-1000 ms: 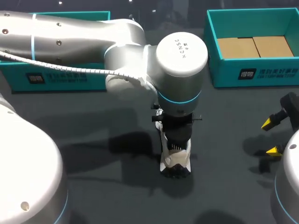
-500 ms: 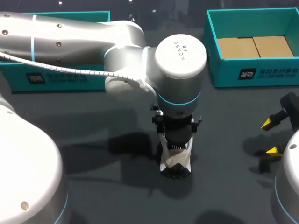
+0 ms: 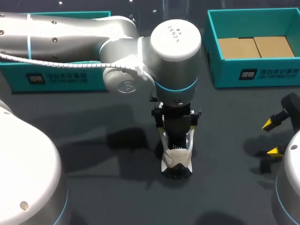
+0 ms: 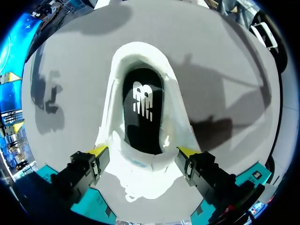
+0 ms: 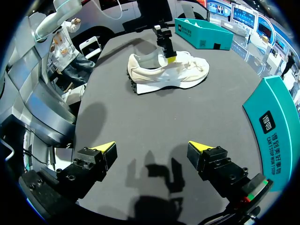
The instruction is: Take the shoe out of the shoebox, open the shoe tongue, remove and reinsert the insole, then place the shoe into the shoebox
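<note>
Head view, left shoebox (image 3: 61,77): teal, far left of the tabletop (image 3: 93,187). My left arm (image 3: 70,33) crosses over it, so I can't tell what is inside.
Left gripper (image 4: 142,152): hangs straight above the shoe. Fingers (image 4: 98,151) are spread wide, one yellow tip over each flank, nothing pinched between them that I can see.
Shoe (image 3: 176,159): white, sole down in the middle of the tabletop, out of both boxes, heel end toward the robot.
Insole (image 4: 143,112): black with a white mark, seated flat inside the opening.
Tongue (image 4: 140,164): with the laces, lies between the two tips, already being opened.
Step in hand: looks like opening the tongue.
How to do it well: come down on the tongue's edge only, not on the laces or collar. Pull up and toward the toe. The shoe is light and will likely lift or skid, so the right arm should pin the heel first. Open it far enough for the insole to clear.
Right shoebox (image 3: 253,72): teal, far right, open top. Brown cardboard (image 3: 255,47) lines the floor, no shoe in it.
Right gripper (image 5: 152,150): near the tabletop's right edge, well apart from the shoe. Fingers are apart and hold nothing.
</note>
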